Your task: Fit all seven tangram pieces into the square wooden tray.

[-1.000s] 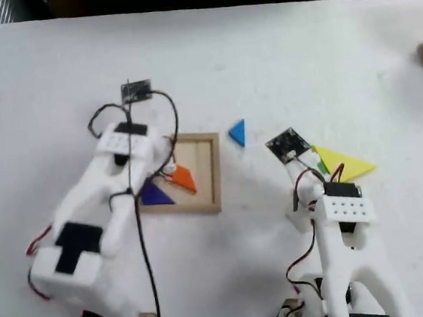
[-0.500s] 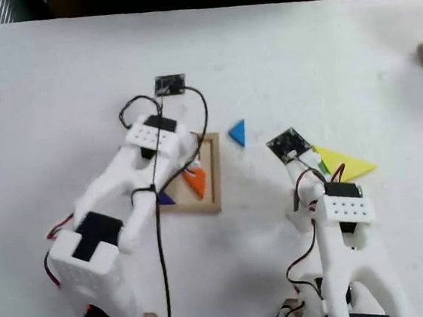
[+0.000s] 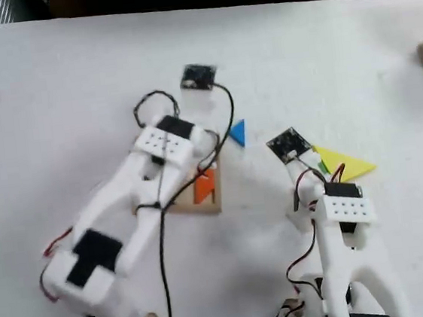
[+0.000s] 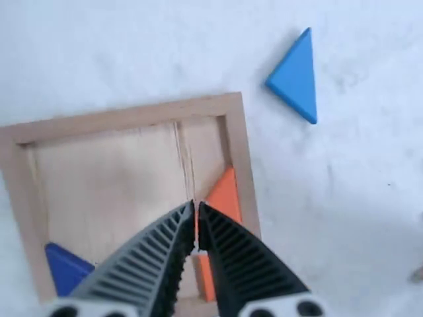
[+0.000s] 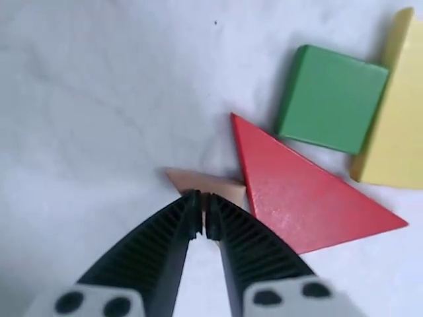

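Note:
The square wooden tray (image 4: pixel 132 116) holds an orange piece (image 4: pixel 223 196) against one side wall and a dark blue piece (image 4: pixel 62 267) in a corner. My left gripper (image 4: pixel 196 205) is shut and empty, with its tips over the tray floor beside the orange piece. A light blue triangle (image 4: pixel 296 74) lies on the table just outside the tray. In the high view the left arm (image 3: pixel 161 145) covers most of the tray (image 3: pixel 190 207). My right gripper (image 5: pixel 201 198) is shut, tips above a small tan triangle (image 5: pixel 206 181) that touches a red triangle (image 5: pixel 304 191).
A green square (image 5: pixel 330 99) and a large yellow triangle (image 5: pixel 396 119) lie close beside the red one. In the high view the yellow triangle (image 3: pixel 346 164) sits right of the right arm (image 3: pixel 343 209), and the light blue triangle (image 3: pixel 237 132) lies between tray and right arm.
The left arm has swung rightward across the tray. The orange piece has shifted to the tray's right side, and the arm now hides the dark blue piece from above. The right arm stayed still.

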Available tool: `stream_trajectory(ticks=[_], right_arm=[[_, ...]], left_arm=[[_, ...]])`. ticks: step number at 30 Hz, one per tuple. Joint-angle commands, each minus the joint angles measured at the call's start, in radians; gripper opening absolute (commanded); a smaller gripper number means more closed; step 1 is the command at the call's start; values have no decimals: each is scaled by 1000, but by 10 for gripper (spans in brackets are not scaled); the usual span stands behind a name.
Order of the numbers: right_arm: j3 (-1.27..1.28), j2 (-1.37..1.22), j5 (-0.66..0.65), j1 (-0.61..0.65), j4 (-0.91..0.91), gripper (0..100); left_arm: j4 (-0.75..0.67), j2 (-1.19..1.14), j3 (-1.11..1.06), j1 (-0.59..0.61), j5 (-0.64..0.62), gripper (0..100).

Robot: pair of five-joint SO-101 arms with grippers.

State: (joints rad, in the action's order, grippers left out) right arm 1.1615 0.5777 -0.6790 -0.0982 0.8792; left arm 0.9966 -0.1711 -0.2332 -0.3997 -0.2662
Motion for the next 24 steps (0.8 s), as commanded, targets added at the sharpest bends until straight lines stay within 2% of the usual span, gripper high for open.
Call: stream_trajectory(ticks=[1,5,7,13,18,24], right_arm=[[0,25,-15,-5,-21,20],[0,25,-15,-5,-21,20],[0,25,-15,-5,-21,20],[0,25,-15,-5,-22,21],[2,25,-15,-5,-35,21],[8,25,-15,-5,-35,21]], left_arm=[[-25,199,-104,-65,-8,35],[-196,202,-295,-148,-2,37],[-232,186,-325,-173,52,36],[-212,173,-331,-168,81,35],[-124,170,-333,-101,83,35],[-115,150,-345,-56,98,38]])
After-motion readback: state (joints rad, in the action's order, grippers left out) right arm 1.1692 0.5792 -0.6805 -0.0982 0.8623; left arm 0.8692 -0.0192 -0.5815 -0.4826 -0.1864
